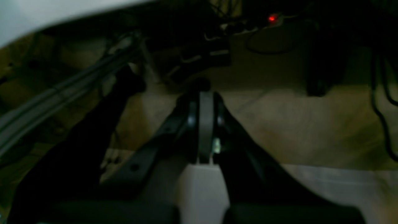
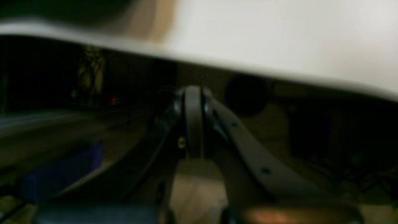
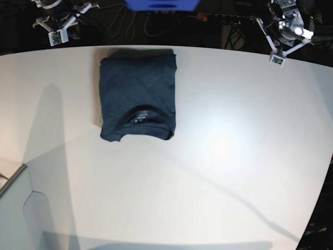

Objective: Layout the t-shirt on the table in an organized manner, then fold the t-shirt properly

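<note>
The dark navy t-shirt (image 3: 138, 99) lies folded into a compact rectangle on the white table (image 3: 234, 156), toward the back left, with its neckline and label facing the front. Neither arm touches it. My left gripper (image 3: 277, 58) hangs past the table's back right edge. In the left wrist view that gripper (image 1: 205, 95) is shut with nothing in it, above the floor. My right gripper (image 3: 55, 36) sits off the back left corner. Seen in the right wrist view, the right gripper (image 2: 192, 93) is shut and empty, below the table's edge (image 2: 279, 40).
A grey-white box corner (image 3: 21, 208) stands at the front left. A blue object (image 3: 161, 4) sits behind the table's back edge. A power strip with a red light (image 1: 272, 18) and cables lie on the floor behind.
</note>
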### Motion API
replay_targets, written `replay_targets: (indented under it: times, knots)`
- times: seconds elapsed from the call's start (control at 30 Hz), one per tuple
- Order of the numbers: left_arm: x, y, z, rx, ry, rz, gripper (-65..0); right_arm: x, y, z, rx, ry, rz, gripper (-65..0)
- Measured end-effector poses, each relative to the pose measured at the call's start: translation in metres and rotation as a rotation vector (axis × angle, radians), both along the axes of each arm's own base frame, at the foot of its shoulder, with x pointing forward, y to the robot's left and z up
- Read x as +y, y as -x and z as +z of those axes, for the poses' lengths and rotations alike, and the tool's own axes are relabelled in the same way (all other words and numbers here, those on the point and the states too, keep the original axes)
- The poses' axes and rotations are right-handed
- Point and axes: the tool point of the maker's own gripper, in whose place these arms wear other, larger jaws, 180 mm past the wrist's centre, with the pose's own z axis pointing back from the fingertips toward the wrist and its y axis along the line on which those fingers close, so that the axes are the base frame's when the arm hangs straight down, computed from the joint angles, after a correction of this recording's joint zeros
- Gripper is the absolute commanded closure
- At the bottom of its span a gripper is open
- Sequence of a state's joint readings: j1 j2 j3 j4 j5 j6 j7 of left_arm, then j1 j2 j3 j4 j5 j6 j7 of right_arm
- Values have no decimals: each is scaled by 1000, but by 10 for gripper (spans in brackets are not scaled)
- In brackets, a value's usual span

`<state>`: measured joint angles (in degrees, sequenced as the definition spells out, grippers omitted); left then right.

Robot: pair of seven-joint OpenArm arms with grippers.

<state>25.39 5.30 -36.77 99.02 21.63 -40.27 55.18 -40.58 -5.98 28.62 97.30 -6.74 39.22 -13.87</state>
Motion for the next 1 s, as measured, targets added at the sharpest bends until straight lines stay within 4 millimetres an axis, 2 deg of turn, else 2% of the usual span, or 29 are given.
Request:
replay_targets:
  times: [0.17,0.27,0.33,0.4,0.5,0.63,0.77,0.83,0.9,0.97,1.0]
  knots:
    - [-31,12,-29,-31,122,7,0,-7,45,-30,136,-25,-2,0]
    - [-47,27,-51,-7,195,26,0,-11,65,-46,204,-38,-12,0]
    - [-57,38,-67,15,243,41,0,-7,70,-58,229,-70,-26,0]
    - [-66,55,-82,66,280,51,0,6,77,-74,275,-109,-14,0]
    - [-76,63,-101,86,340,73,0,20,78,-90,299,-164,-25,0]
    - [-76,64,-126,111,400,106,0,35,85,-117,370,-233,-61,0]
    - [-66,72,-148,131,465,237,0,54,71,-135,313,-329,-134,0]
    - [-59,64,-155,105,491,295,0,64,66,-142,275,-376,-172,0]
    - [-60,51,-160,82,535,338,0,72,65,-150,241,-426,-233,0]
    - [-59,38,-164,38,547,380,0,66,72,-163,243,-402,-287,0]
    - [-53,33,-168,11,510,415,0,57,77,-172,256,-344,-320,0]
